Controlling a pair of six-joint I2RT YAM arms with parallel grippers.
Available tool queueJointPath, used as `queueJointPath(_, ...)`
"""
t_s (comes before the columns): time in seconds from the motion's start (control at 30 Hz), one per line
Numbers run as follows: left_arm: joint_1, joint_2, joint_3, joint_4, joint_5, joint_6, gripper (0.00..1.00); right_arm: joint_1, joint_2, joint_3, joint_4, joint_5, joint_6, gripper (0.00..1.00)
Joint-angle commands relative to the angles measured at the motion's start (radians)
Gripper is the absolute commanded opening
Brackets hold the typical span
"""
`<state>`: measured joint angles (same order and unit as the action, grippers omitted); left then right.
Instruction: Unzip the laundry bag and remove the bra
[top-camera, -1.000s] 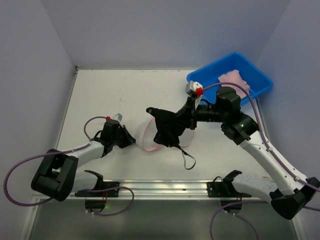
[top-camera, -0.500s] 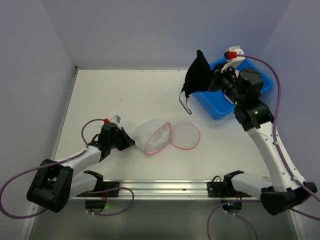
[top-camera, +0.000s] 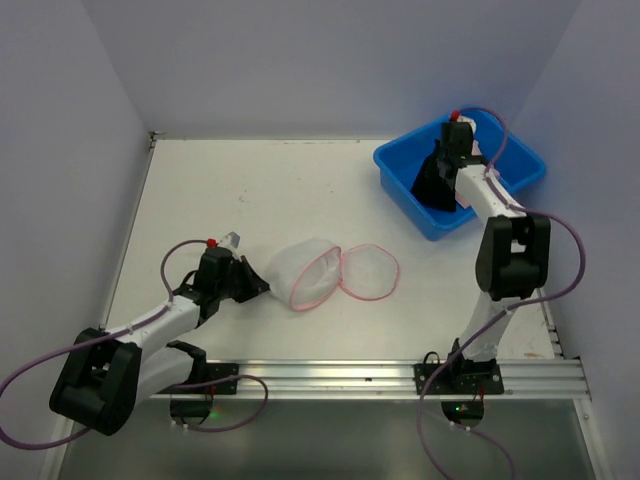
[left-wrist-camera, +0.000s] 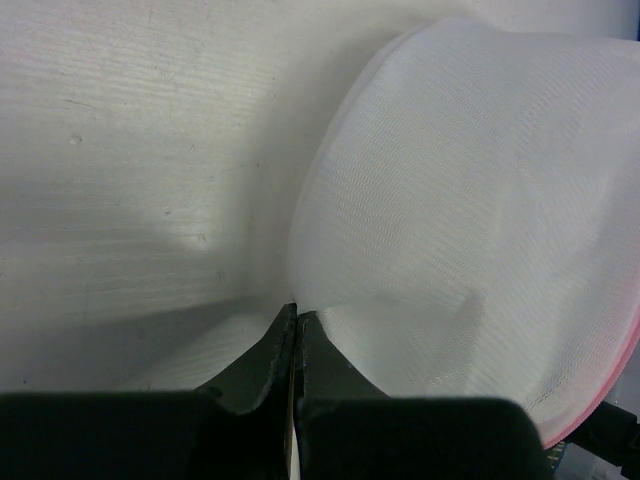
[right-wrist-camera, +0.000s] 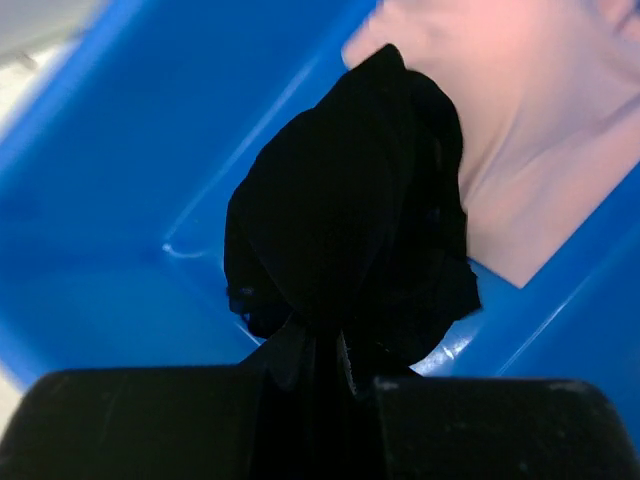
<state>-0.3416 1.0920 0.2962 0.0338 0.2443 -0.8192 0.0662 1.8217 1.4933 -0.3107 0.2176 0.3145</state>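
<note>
The white mesh laundry bag (top-camera: 305, 268) lies open on the table, its pink-trimmed round lid flap (top-camera: 368, 271) spread flat to the right. My left gripper (top-camera: 262, 285) is shut on the bag's left edge; the wrist view shows the jaws pinched on the mesh (left-wrist-camera: 460, 200). My right gripper (top-camera: 440, 180) is shut on the black bra (top-camera: 432, 185) and holds it inside the blue tub (top-camera: 405, 180). In the right wrist view the bra (right-wrist-camera: 350, 230) hangs bunched from the jaws over the tub's blue floor (right-wrist-camera: 110, 230).
A pink garment (top-camera: 492, 160) lies in the tub behind the bra, also seen in the right wrist view (right-wrist-camera: 520, 120). Grey walls close the table at back and sides. A metal rail (top-camera: 330, 375) runs along the near edge.
My right gripper carried the black bra from over the bag, up and right, then down into the blue tub. The left gripper stayed on the bag's edge.
</note>
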Motion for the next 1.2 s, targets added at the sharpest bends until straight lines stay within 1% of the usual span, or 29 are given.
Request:
queueJointPath(0.0, 0.004, 0.0, -0.002, 0.002, 0.021, 0.002, 0.0, 0.003, 0.068, 0.116, -0.054, -0.024, 0.063, 0.03)
queueJointPath(0.07, 0.004, 0.003, 0.001, 0.003, 0.021, 0.0, 0.0, 0.0, 0.111, 0.131, -0.083, -0.017, 0.081, 0.19)
queueJointPath(0.1, 0.004, 0.006, 0.003, 0.005, 0.024, 0.002, 0.0, 0.0, 0.119, 0.146, -0.106, -0.008, 0.084, 0.33)
queueJointPath(0.13, 0.004, 0.011, 0.006, 0.006, 0.024, 0.002, 0.0, -0.002, 0.122, 0.153, -0.119, 0.014, 0.089, 0.59)
queueJointPath(0.23, 0.006, 0.022, 0.011, 0.009, 0.026, 0.0, 0.0, 0.0, 0.091, 0.157, -0.13, 0.008, 0.063, 0.82)
queueJointPath(0.33, 0.004, 0.026, 0.006, 0.031, 0.033, -0.02, 0.0, 0.0, 0.002, 0.137, -0.128, 0.002, 0.046, 0.9)
queueJointPath(0.37, 0.004, 0.028, 0.003, 0.046, 0.033, -0.026, 0.0, 0.001, -0.06, 0.124, -0.125, -0.001, 0.044, 0.91)
queueJointPath(0.43, 0.004, 0.031, 0.0, 0.06, 0.032, -0.049, 0.0, 0.004, -0.132, 0.067, -0.113, -0.023, 0.057, 0.95)
queueJointPath(0.47, 0.004, 0.032, -0.003, 0.073, 0.027, -0.054, 0.0, 0.007, -0.204, 0.017, -0.111, -0.064, 0.066, 0.96)
queueJointPath(0.57, 0.004, 0.04, -0.005, 0.095, 0.012, -0.083, 0.0, 0.026, -0.307, -0.083, -0.091, -0.18, 0.118, 0.97)
queueJointPath(0.6, 0.004, 0.046, -0.005, 0.1, 0.001, -0.092, 0.0, 0.035, -0.371, -0.17, -0.082, -0.226, 0.135, 0.97)
queueJointPath(0.63, 0.004, 0.048, -0.005, 0.104, -0.005, -0.107, 0.0, 0.068, -0.404, -0.22, -0.049, -0.247, 0.161, 0.96)
queueJointPath(0.67, 0.004, 0.049, -0.006, 0.11, -0.019, -0.124, 0.0, 0.119, -0.462, -0.322, -0.018, -0.244, 0.181, 0.96)
queueJointPath(0.7, 0.004, 0.049, -0.006, 0.113, -0.025, -0.129, 0.0, 0.119, -0.485, -0.368, -0.008, -0.233, 0.192, 0.96)
queueJointPath(0.73, 0.006, 0.049, -0.006, 0.115, -0.034, -0.135, 0.0, 0.173, -0.505, -0.408, 0.001, -0.225, 0.205, 0.96)
queueJointPath(0.83, 0.006, 0.039, -0.005, 0.106, -0.059, -0.152, 0.0, 0.239, -0.551, -0.565, 0.031, -0.221, 0.282, 0.94)
queueJointPath(0.87, 0.007, 0.022, -0.006, 0.092, -0.078, -0.156, 0.0, 0.253, -0.561, -0.638, 0.041, -0.204, 0.302, 0.94)
queueJointPath(0.97, 0.012, -0.023, -0.019, 0.062, -0.12, -0.166, 0.0, 0.3, -0.57, -0.738, 0.061, -0.124, 0.368, 0.92)
queueJointPath(1.07, 0.021, -0.049, -0.023, 0.032, -0.137, -0.158, 0.0, 0.328, -0.543, -0.766, 0.041, -0.077, 0.405, 0.89)
queueJointPath(1.17, 0.033, -0.053, -0.022, 0.015, -0.142, -0.138, 0.0, 0.351, -0.49, -0.763, 0.033, -0.075, 0.446, 0.85)
